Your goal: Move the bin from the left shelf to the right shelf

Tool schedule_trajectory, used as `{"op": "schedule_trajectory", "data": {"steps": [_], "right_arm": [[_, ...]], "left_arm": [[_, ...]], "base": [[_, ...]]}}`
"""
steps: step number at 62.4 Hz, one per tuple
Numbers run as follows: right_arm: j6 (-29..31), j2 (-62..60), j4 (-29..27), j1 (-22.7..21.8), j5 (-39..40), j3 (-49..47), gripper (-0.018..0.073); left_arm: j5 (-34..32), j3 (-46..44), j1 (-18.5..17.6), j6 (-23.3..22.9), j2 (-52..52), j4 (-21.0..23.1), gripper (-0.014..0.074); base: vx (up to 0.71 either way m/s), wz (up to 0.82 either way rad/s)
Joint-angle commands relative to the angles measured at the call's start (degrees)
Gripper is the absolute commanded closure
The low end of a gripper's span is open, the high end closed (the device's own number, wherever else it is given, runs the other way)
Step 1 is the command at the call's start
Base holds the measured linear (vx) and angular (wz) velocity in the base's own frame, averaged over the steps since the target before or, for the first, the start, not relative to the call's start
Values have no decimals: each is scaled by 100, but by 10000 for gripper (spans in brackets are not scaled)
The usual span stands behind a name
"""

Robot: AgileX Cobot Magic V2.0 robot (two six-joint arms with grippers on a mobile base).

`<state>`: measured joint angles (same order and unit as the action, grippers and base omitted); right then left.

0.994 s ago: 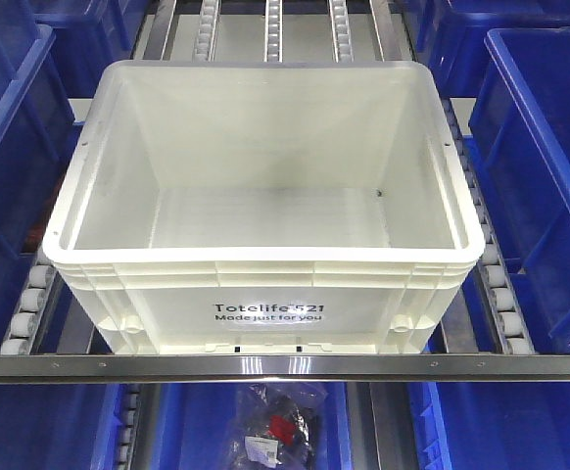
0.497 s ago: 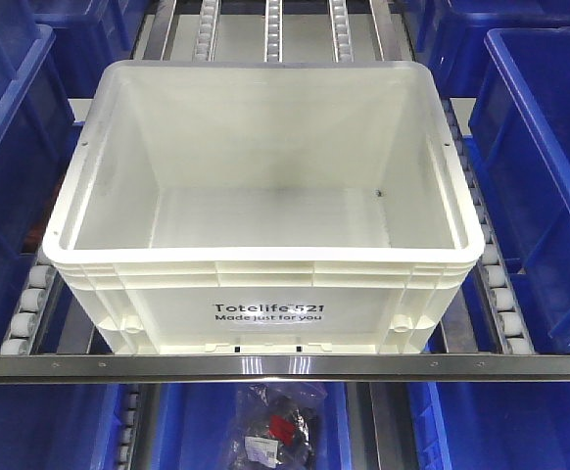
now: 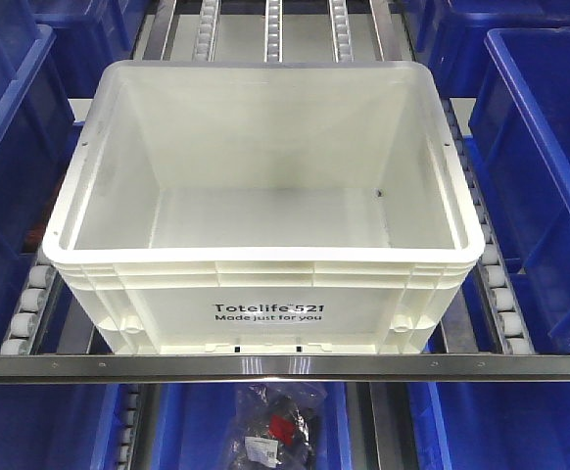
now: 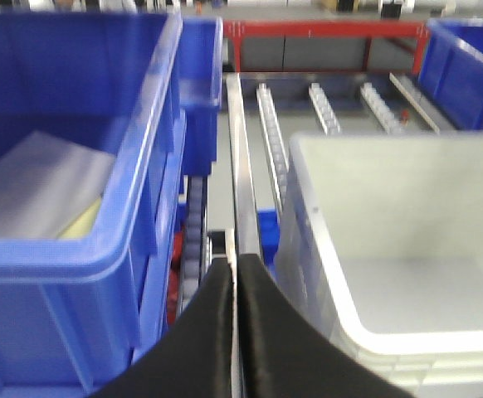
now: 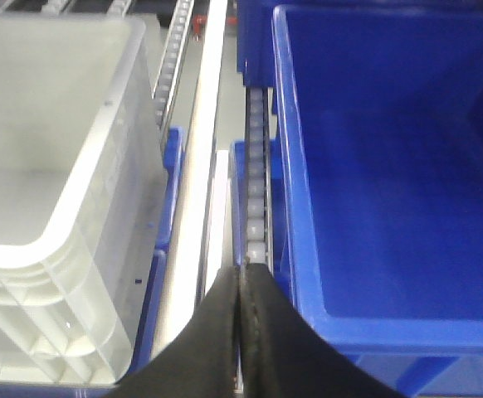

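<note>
The bin [image 3: 265, 294], a large white tote printed "Totelife 521", sits empty on the roller shelf, centred in the front view. Its left rim [image 4: 324, 274] shows in the left wrist view and its right wall [image 5: 84, 215] in the right wrist view. My left gripper [image 4: 234, 264] is shut with nothing held, hovering over the gap between the bin and a blue bin [image 4: 67, 182] on its left. My right gripper [image 5: 241, 267] is shut and empty over the roller track [image 5: 256, 191] between the bin and a blue bin [image 5: 391, 182] on its right. Neither gripper appears in the front view.
Blue bins [image 3: 545, 176] flank the tote on both sides, and others stand behind it. A metal front rail [image 3: 285, 366] crosses below the tote. A lower blue bin holds a bagged dark item [image 3: 277, 431]. A red frame [image 4: 324, 31] stands behind the shelf.
</note>
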<state>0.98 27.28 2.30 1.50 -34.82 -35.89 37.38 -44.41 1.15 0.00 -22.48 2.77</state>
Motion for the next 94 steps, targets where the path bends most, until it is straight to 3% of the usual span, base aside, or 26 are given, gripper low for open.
{"op": "schedule_trajectory", "data": {"steps": [1, 14, 21, 27, 36, 44, 49, 62, 69, 83, 94], "right_arm": [[-16, 111, 13, 10, 345, -177, 568], [-11, 111, 19, 10, 328, -177, 555], [54, 111, 38, 10, 329, -177, 492], [102, 111, 38, 10, 316, -177, 378], [176, 111, 38, 10, 316, -177, 127], [326, 111, 38, 10, 311, -177, -60], [266, 157, 26, 10, 311, -192, -113], [337, 933, -36, 10, -541, -889, -97], [433, 1415, -321, 98, -959, -1296, -71], [549, 2319, -425, 777, -1702, -2134, -28], [554, 3130, -548, 1187, -1844, -2803, -29]], "left_arm": [[-368, -95, -40, 0, -86, 30, 602], [-301, -95, -40, -30, -86, 43, 565], [-288, -95, -40, -30, -86, 43, 458], [-288, -95, -40, 0, -86, 43, 295], [-327, -95, -40, 0, -86, 43, 69], [-327, -95, -40, 33, -86, 43, -24], [-153, -142, -40, 189, -163, 68, -24], [978, -939, -40, 704, -1098, 305, -11], [1064, -1193, -146, 922, -1523, 623, -7], [1593, -1645, -560, 1285, -2235, 825, 6], [1752, -1976, -826, 1496, -2942, 1113, 6]], "base": [[0, 0], [0, 0], [0, 0], [0, 0], [0, 0], [0, 0], [0, 0], [0, 0], [0, 0], [0, 0], [0, 0]]}}
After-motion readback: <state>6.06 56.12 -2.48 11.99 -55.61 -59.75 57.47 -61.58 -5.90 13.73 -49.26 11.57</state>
